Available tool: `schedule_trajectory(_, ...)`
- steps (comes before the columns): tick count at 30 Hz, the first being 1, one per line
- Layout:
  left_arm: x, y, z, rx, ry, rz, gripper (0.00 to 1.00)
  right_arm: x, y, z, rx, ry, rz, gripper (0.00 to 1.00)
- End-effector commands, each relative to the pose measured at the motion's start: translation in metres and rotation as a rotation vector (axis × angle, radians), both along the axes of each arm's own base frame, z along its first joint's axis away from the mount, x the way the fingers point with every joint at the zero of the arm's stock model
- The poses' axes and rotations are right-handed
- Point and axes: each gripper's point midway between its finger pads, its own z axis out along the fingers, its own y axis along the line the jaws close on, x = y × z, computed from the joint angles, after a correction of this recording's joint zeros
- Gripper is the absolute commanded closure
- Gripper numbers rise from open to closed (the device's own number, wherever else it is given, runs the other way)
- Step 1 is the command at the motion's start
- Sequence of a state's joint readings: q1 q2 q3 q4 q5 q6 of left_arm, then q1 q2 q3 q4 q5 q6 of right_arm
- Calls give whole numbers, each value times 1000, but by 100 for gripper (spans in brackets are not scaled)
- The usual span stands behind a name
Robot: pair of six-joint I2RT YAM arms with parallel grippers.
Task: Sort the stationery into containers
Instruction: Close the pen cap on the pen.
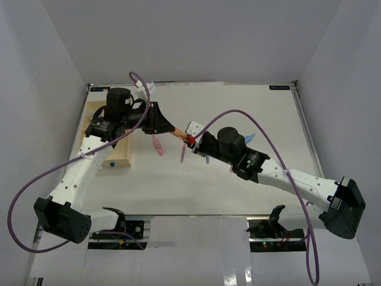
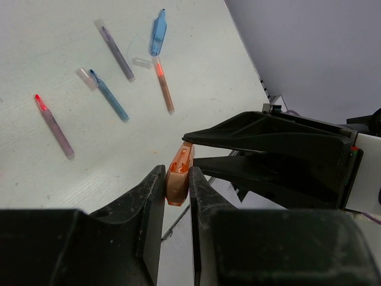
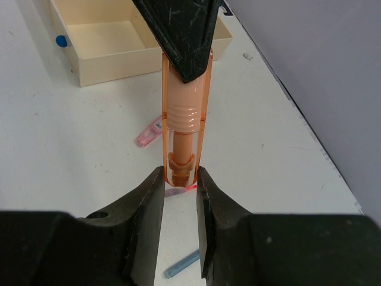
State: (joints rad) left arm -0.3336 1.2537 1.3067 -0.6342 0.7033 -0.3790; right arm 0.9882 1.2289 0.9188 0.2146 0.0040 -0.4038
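A translucent orange marker (image 3: pixel 184 113) hangs level above the table, gripped at both ends. My left gripper (image 2: pixel 177 179) is shut on its barrel end (image 2: pixel 178 174). At the other end my right gripper (image 3: pixel 180 179) is shut on the clear cap. From above the marker (image 1: pixel 178 136) bridges the left gripper (image 1: pixel 168 126) and right gripper (image 1: pixel 189 140). The cream tray (image 1: pixel 119 158) lies under the left arm, and one empty compartment (image 3: pixel 113 37) shows in the right wrist view. Several pens lie loose on the table: a red-tipped one (image 2: pixel 53 125), two blue (image 2: pixel 110 95) (image 2: pixel 158 33), a grey one (image 2: pixel 116 50).
A pink pen (image 1: pixel 158 146) lies beside the tray, also seen as a pink pen (image 3: pixel 149 132) below the marker. A blue pen (image 3: pixel 181 265) lies under my right gripper. A small blue thing (image 3: pixel 61 40) sits by the tray's wall. White walls enclose the table.
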Motion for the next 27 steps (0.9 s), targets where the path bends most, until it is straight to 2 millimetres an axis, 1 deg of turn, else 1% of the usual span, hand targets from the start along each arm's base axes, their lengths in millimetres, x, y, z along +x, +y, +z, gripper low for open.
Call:
schedule_trajectory(1,-22,-6,-22,14,113,-63,71,-9,13,137,326,-240,67,92)
schedule_trajectory(6,-24,-7,-30,19,135,-70,68,-9,13,143,337,-252,72,92)
schedule_trajectory(14,-26,-8,-39,22,160,-81,69,-13,14,155,360,-276,91,92)
schedule_trajectory(16,-27,-8,-38,21,155,-85,77,-14,15,156,359,-278,100,92)
schedule_trajectory(17,-27,-8,-37,20,148,-86,81,-14,16,153,351,-272,103,92)
schedule_trajectory(18,-27,-8,-35,20,137,-87,88,-15,16,150,347,-269,109,92)
schedule_trajectory(19,-27,-8,-33,18,123,-91,90,-17,16,147,342,-266,116,92)
schedule_trajectory(21,-29,-7,-31,16,107,-98,92,-19,13,139,331,-260,119,92)
schedule_trajectory(24,-32,-8,-35,18,93,-129,92,-21,9,130,323,-273,113,92)
schedule_trajectory(25,-33,-8,-36,18,83,-139,92,-20,7,130,323,-280,110,92)
schedule_trajectory(27,-34,-7,-45,30,73,-161,93,-20,4,130,323,-306,104,92)
